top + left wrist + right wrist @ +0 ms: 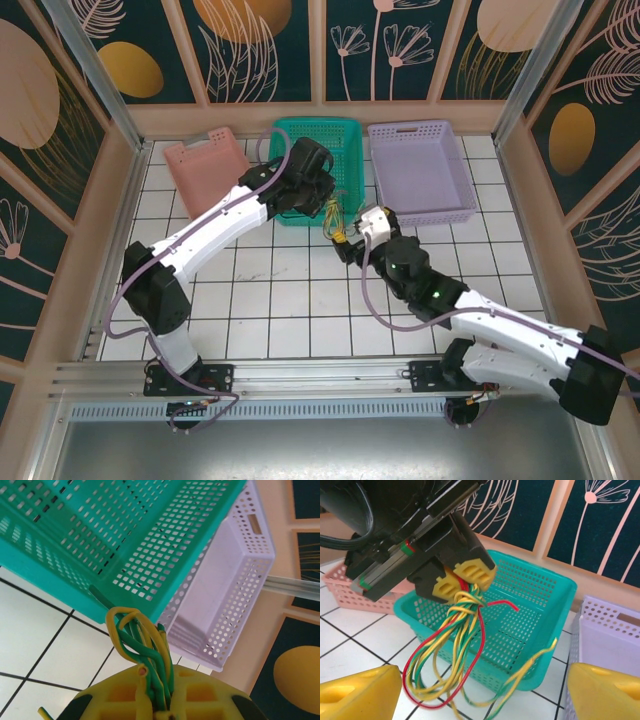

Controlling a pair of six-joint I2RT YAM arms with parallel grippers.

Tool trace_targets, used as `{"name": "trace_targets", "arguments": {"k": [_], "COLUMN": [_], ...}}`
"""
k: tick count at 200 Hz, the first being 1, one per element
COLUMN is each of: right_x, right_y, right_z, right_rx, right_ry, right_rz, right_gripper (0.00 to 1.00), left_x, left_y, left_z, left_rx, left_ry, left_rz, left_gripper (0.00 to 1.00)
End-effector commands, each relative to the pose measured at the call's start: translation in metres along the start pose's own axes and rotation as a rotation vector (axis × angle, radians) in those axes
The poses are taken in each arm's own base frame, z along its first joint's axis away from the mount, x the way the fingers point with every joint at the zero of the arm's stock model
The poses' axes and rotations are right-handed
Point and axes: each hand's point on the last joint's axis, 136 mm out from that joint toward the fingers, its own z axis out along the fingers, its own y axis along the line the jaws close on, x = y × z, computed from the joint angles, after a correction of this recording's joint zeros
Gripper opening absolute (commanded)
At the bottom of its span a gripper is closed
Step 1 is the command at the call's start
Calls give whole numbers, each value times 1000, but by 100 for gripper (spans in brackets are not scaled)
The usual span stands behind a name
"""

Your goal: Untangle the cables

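1. Two grippers meet just near of the teal basket [540, 570], mid-table.
2. Left gripper [465, 582]: fingers clamped on the cables [451, 650] at the bundle's upper end.
3. Cables: red, yellow and green strands hang from that clamp in loose loops, long axis roughly vertical. Whether the lowest loops touch the tiles cannot be told. One red end and one yellow-green end stray right, the red one seen against the basket's inside, the other in front of the basket's near wall.
4. Right gripper [482, 695]: fingers wide apart and empty, facing the loops from the near side. The loops lie between and just beyond its fingertips.
5. Judgement: the right arm is free and nearer the loose ends. The coming move likely turns on closing on one strand low in the bundle, then drawing it away from the clamp.
6. Risk: strands cross closely, so several may be pinched together.
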Motion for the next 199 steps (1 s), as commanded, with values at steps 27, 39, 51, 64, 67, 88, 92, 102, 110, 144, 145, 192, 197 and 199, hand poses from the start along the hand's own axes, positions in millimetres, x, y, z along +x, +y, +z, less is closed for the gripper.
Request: {"name": "trace_targets", "arguments": {"k": [27,39,51,64,67,88,92,102,110,144,145,192,197,199], "right_x": [-21,-15,-9,-4,-3,9,12,16,16,6,6,-18,-19,-19], "right_y": [3,6,3,0,-1,-8,-10,-17,-20,-24,-23,-4,-4,-3], "right_z": [28,34,38,43,44,58,60,64,65,66,66,29,24,22], "right_rx": [78,81,106,135,143,194,206,225,221,123,115,-428,-483,-505], "right_ry": [-49,-32,-17,-4,1,61,70,83,87,91,93,110,121,129], "right_rz": [-33,-21,1,12,12,15,22,52,78,157,160,471,503,517], "right_gripper": [87,86,84,81,80,64,61,51,40,0,0,0,0,0], "left_x": [5,6,6,8,8,11,11,11,10,7,7,-25,-27,-28], "left_y": [-1,-4,-7,-8,-8,-7,-7,-7,-6,-4,-4,-51,-57,-59], "left_z": [-6,-7,-10,-10,-10,-12,-13,-16,-18,-22,-22,-39,-38,-39], "left_rx": [-13,-4,4,1,1,-2,0,3,5,15,16,190,216,227], "left_ry": [36,42,45,55,58,73,73,73,69,55,54,-33,-32,-31], "left_rz": [-106,-110,-108,-106,-106,-107,-107,-105,-105,-89,-87,153,191,204], "left_gripper": [0,0,0,0,0,0,0,0,0,0,0,0,0,0]}}
